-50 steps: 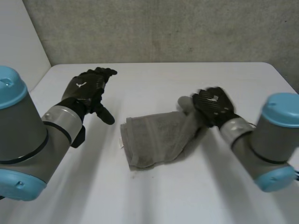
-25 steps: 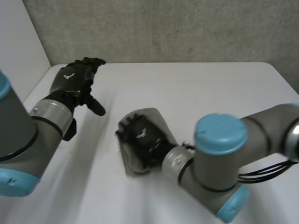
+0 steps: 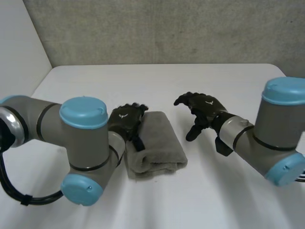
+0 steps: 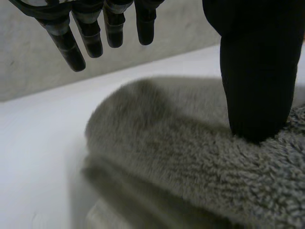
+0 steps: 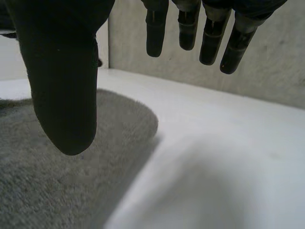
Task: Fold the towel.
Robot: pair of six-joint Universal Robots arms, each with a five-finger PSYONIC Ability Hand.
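Observation:
A grey towel (image 3: 156, 142) lies folded into a thick rectangle in the middle of the white table (image 3: 157, 86). My left hand (image 3: 125, 120) rests on the towel's left edge with straight fingers; in its wrist view the thumb (image 4: 257, 81) presses into the towel (image 4: 190, 157) while the fingers (image 4: 90, 33) hang free above it. My right hand (image 3: 202, 107) hovers to the right of the towel, apart from it, fingers spread. In the right wrist view its thumb (image 5: 64, 90) and fingers (image 5: 209, 33) hold nothing, with the towel (image 5: 57, 171) under the thumb.
A grey wall (image 3: 167, 28) runs behind the table's far edge. Bare tabletop (image 5: 228, 167) stretches beyond and beside the towel. My left arm's elbow (image 3: 83, 152) sits low over the table at the towel's front left.
My right hand let go after laying the towel over into a fold and drew back to the right. My left hand came from the far left onto the towel's left edge.

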